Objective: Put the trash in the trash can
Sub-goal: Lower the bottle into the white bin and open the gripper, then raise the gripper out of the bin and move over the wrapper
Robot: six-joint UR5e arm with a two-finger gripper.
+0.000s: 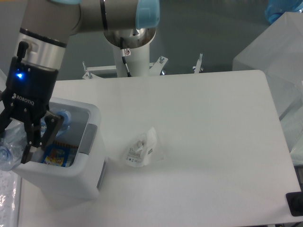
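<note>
1. You see the black two-finger gripper [21,142] above the open white boxy plastic trash can [87,163] at the left near side of the white table [213,142].
2. Its fingers are spread wide, and the clear bluish crushed plastic bottle [12,146] sits between them (whether they press it, you cannot tell).
3. The crumpled white plastic wrapper [142,149] lies on the table, right of the can.

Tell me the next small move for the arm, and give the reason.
Probably lift the gripper clear of the trash can and swing toward the white wrapper. The gripper stands open over the bin, the bottle is still between the fingers, and the wrapper sits on the table.
</note>
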